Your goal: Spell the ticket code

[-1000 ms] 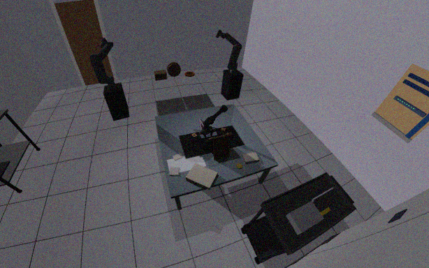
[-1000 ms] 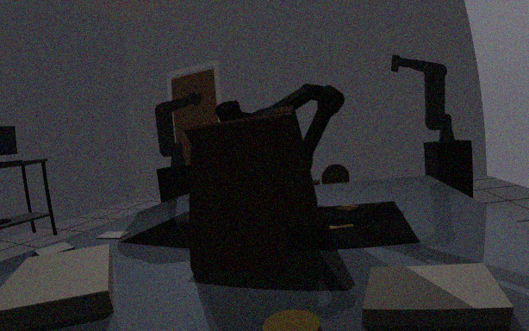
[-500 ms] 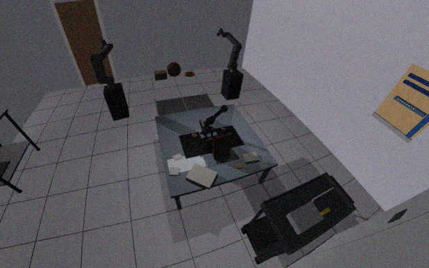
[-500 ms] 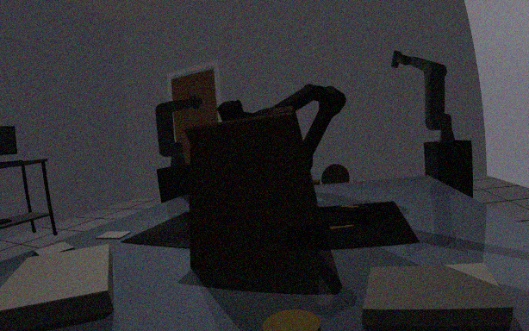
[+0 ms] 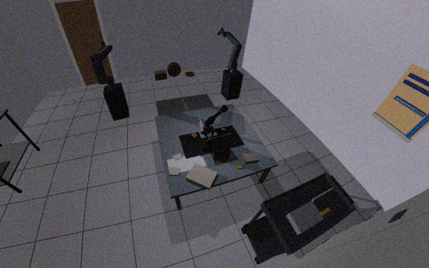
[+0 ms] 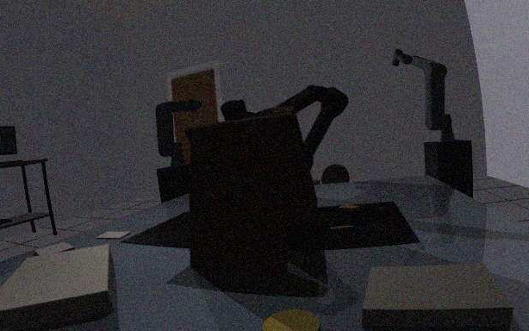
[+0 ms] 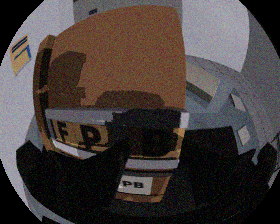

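Note:
The upright brown board (image 5: 221, 151) (image 6: 251, 194) (image 7: 131, 60) carries a letter rail (image 7: 66, 148). In the wrist view an F tile (image 7: 62, 131) and a P tile (image 7: 94, 136) sit side by side at the rail's left. My gripper (image 5: 205, 133) (image 7: 156, 143) is shut on a letter tile (image 7: 163, 142) at the rail's right part; it appears to lie between the lips. Its letter is dark in shadow, probably B. A finger hides the stretch between it and P. The ticket (image 7: 141, 185) below shows PB; its left part is hidden. The board hides my gripper in the exterior view.
Two loose tiles lie on the black mat (image 5: 191, 150) (image 6: 376, 237), both right of the board in the exterior view. A large pale block (image 5: 202, 175) (image 6: 57, 276), a smaller block (image 5: 251, 158) (image 6: 436, 286) and a yellow disc (image 5: 239, 166) (image 6: 291, 321) stand behind the board.

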{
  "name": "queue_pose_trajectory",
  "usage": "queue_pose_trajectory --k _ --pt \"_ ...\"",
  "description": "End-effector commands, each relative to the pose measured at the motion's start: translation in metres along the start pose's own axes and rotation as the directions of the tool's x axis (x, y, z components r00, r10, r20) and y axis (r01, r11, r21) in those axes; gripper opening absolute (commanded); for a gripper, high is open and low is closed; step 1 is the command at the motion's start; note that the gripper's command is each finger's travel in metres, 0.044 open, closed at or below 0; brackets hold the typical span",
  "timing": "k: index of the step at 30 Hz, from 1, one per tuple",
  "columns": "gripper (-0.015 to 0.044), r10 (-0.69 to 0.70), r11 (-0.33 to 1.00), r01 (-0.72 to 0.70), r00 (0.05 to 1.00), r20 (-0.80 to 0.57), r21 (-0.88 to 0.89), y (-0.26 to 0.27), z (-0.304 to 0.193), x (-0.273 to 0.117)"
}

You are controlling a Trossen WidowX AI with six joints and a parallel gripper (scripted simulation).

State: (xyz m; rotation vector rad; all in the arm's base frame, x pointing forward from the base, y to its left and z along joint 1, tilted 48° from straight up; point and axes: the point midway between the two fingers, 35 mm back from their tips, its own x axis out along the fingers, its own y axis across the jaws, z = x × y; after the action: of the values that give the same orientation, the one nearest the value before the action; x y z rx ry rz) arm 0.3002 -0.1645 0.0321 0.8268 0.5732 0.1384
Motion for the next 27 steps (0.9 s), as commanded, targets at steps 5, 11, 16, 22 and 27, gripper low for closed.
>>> queue_pose_trajectory --k 5,11,16,22,27 --pt "0.0 -0.003 1.0 0.003 1.0 0.001 0.004 0.0042 0.0004 -0.0001" --pt "0.0 -0.003 1.0 0.003 1.0 0.001 0.004 0.0076 0.0005 -0.0001" --pt "0.0 -0.003 1.0 0.003 1.0 0.001 0.004 0.0103 0.0005 -0.0001" --pt "0.0131 0.0 1.0 0.0 1.0 0.0 0.001 0.0094 0.0002 0.0" --pt "0.0263 -0.002 1.0 0.002 1.0 0.001 0.004 0.0095 0.0001 -0.0023"
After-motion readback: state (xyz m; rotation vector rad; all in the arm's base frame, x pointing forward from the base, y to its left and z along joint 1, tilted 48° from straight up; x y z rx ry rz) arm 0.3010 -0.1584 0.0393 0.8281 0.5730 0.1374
